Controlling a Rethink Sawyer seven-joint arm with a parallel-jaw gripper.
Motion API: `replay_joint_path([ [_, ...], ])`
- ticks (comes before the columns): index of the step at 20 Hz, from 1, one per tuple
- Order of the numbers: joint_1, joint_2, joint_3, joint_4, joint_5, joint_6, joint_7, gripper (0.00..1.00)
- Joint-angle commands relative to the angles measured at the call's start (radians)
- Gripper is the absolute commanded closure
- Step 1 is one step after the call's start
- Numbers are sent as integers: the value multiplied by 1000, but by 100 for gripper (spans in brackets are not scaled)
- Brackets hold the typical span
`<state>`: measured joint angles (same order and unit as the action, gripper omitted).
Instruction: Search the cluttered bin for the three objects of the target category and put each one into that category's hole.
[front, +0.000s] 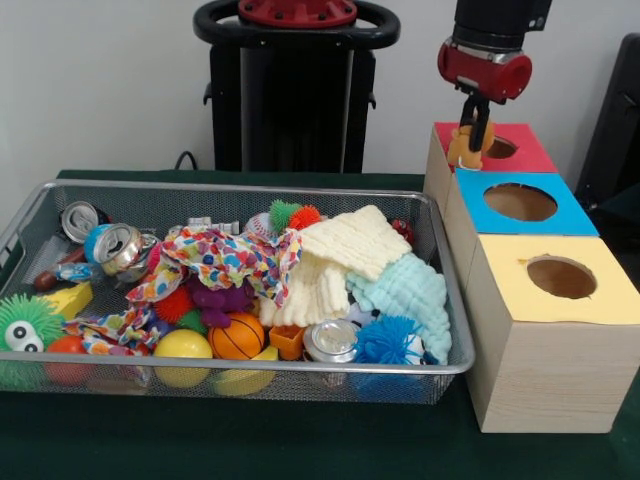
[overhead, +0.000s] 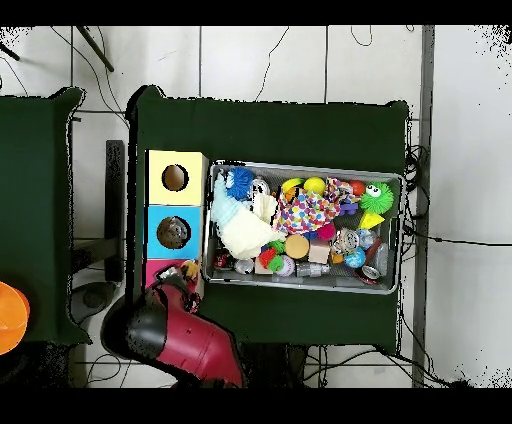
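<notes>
the gripper (front: 473, 135) hangs over the red-topped box (front: 525, 152), its fingers closed on a small orange-tan object (front: 464, 149) just beside that box's hole (front: 499, 148) — what the object is, i cannot tell. it looks light and small, so a pinch across its middle should be enough to carry it.

the bin (front: 200, 188) sits on the green surface (front: 300, 440) just beside the row of boxes. its wire mesh looks stiff and light. inside, things lie heaped: soft cloths — a cream one (front: 335, 262), a pale blue one (front: 412, 292), a spotted one (front: 225, 258) — would sag and drag neighbours if lifted by a corner. the cans (front: 112, 243) are thin, smooth and dentable, best gripped across the body. the orange ball (front: 237, 336) may roll away.

no brand or writing can be read.
</notes>
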<state>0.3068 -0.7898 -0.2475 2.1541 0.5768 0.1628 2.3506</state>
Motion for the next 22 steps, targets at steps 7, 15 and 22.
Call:
replay_joint_path([
  [7, 70, 37, 26, -13, 13, 95, 193, 100],
  [15, 26, 60, 93, 22, 24, 3, 185, 100],
  [22, -82, 134, 225, 55, -27, -188, 204, 100],
])
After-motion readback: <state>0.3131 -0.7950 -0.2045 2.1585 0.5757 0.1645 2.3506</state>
